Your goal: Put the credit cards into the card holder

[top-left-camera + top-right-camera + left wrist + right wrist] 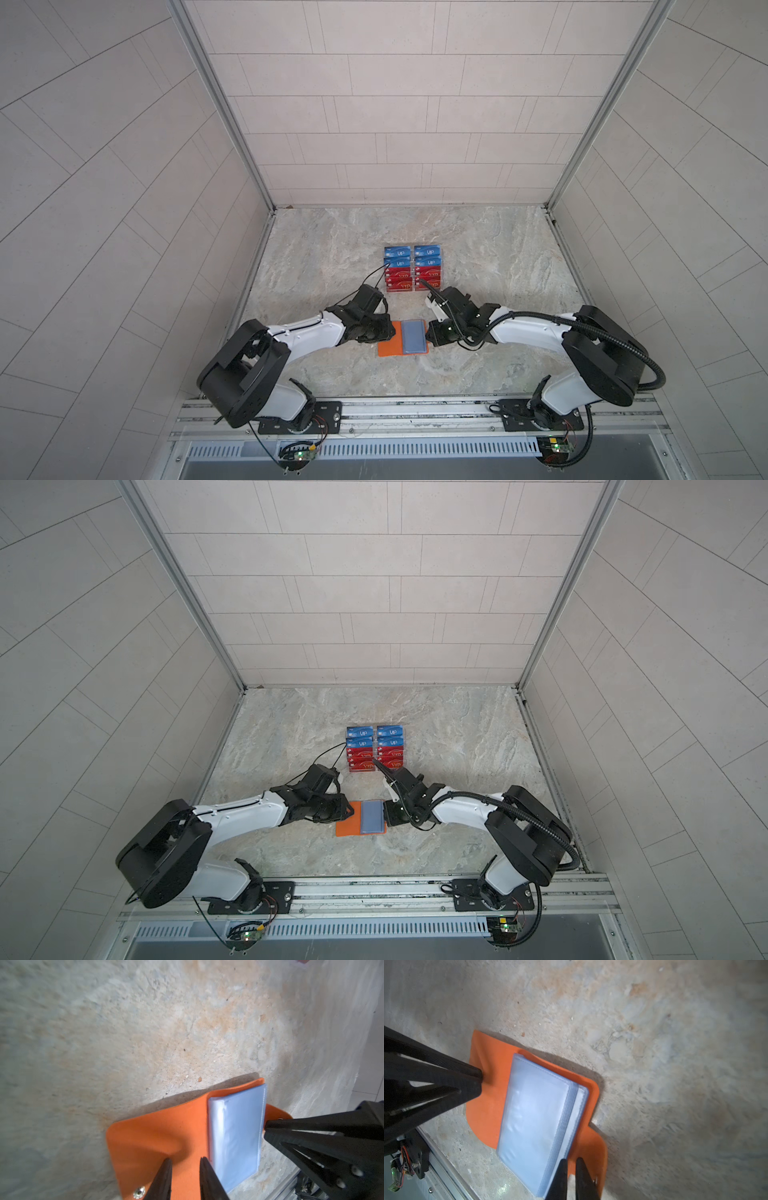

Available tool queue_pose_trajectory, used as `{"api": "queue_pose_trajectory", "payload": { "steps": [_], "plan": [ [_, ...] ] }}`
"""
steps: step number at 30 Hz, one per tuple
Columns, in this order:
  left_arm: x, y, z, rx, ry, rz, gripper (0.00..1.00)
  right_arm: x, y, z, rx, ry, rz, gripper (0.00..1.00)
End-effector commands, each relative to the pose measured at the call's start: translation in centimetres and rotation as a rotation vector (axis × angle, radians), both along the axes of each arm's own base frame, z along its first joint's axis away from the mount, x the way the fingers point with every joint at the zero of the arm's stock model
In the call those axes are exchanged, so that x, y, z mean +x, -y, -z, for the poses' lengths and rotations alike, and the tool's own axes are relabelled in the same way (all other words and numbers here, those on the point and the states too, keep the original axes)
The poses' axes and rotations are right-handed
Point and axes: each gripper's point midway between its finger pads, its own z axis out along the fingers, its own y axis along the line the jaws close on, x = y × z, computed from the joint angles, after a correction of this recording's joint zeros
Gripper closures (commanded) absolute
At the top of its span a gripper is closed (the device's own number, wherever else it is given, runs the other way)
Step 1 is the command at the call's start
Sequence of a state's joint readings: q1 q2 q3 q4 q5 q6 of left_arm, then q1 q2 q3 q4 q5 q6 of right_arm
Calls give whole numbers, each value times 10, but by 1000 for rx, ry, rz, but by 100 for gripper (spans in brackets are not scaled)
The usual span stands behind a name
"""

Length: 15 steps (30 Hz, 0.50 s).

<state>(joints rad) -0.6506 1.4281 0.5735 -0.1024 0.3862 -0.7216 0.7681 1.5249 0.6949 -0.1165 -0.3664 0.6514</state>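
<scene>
Marbled surface (478, 257) | card holder (388, 345) lies open between both arms, sleeves (414, 336) lengthwise toward credit cards (398, 270) just beyond, about equally near either arm | left claw (185, 1160) slightly parted on orange cover (149, 1142), grip unclear | right claw (572, 1160) nearly closed on snap tab (278, 1112)

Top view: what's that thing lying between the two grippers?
The open orange card holder, clear sleeves facing up, lies between the left gripper and the right gripper. Both top views show it.
</scene>
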Motion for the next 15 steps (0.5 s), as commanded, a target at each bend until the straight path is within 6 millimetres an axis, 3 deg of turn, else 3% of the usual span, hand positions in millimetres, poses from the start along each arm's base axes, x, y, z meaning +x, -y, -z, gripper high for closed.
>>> {"api": "queue_pose_trajectory", "payload": {
  "steps": [1, 5, 8, 12, 15],
  "plan": [
    [-2, -4, 8, 60, 17, 26, 71, 3, -2, -5, 8, 26, -8, 87],
    [-2, -5, 7, 68, 19, 26, 69, 2, -2, -16, 21, 37, -12, 88],
    [-1, -3, -2, 75, 20, 31, 60, 1, -1, -27, 28, 52, -19, 89],
    [3, 15, -20, 38, 38, 56, 56, 5, -4, -40, 46, 82, -22, 87],
    [6, 27, -26, -2, 45, 44, 55, 6, -9, -37, 45, 69, -36, 87]
  ]
}}
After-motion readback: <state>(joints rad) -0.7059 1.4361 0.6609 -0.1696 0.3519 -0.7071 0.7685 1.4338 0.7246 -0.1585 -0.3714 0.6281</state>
